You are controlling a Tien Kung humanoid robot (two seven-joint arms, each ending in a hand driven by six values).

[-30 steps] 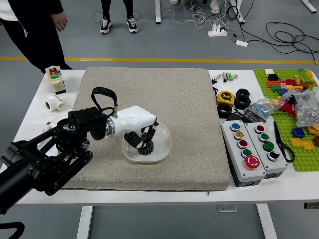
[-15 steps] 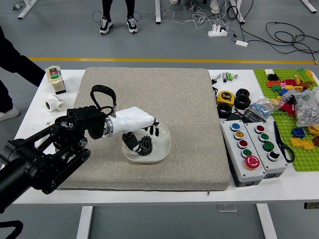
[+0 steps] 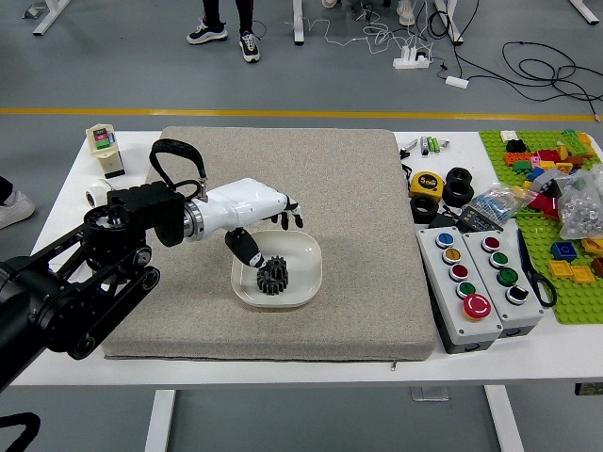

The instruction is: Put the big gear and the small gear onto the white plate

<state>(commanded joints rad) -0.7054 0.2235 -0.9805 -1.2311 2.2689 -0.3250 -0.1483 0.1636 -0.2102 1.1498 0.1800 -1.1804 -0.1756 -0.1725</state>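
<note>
The gear (image 3: 272, 275), black and toothed, sits on the white plate (image 3: 303, 256); I cannot tell whether it is the big one, the small one or both together. Largest of all is the white desk (image 3: 377, 374), which stretches out on every side of the plate. On it lies a grey-beige mat (image 3: 358, 188), directly under the plate. The robot's black left arm (image 3: 85, 347) comes in from the left of the plate. Well to the right of the plate lies a green studded board (image 3: 577, 306) with colored bricks (image 3: 562, 268) and a clear plastic bag (image 3: 582, 202) of small parts. Between the plate and that board stand two grey button boxes (image 3: 457, 325), side by side. Beyond the desk, farther off than the plate, are a person's legs (image 3: 215, 11) and shoes; another shoe (image 3: 14, 209) shows at the far left. The robot's white left hand (image 3: 243, 204) hangs at the plate's far left side, its black fingers (image 3: 247, 250) released and holding nothing, one of them reaching over the rim from this view and apart from the gear. Black-handled scissors (image 3: 537, 282) lie right of the plate, past the boxes. To the plate's far right are a yellow tape measure (image 3: 427, 185) and black rolls (image 3: 459, 186). To its far left stand a cream block (image 3: 105, 151) and a partly hidden white fitting (image 3: 97, 192). Smallest are some green batteries (image 3: 430, 145), beyond the tape measure.
</note>
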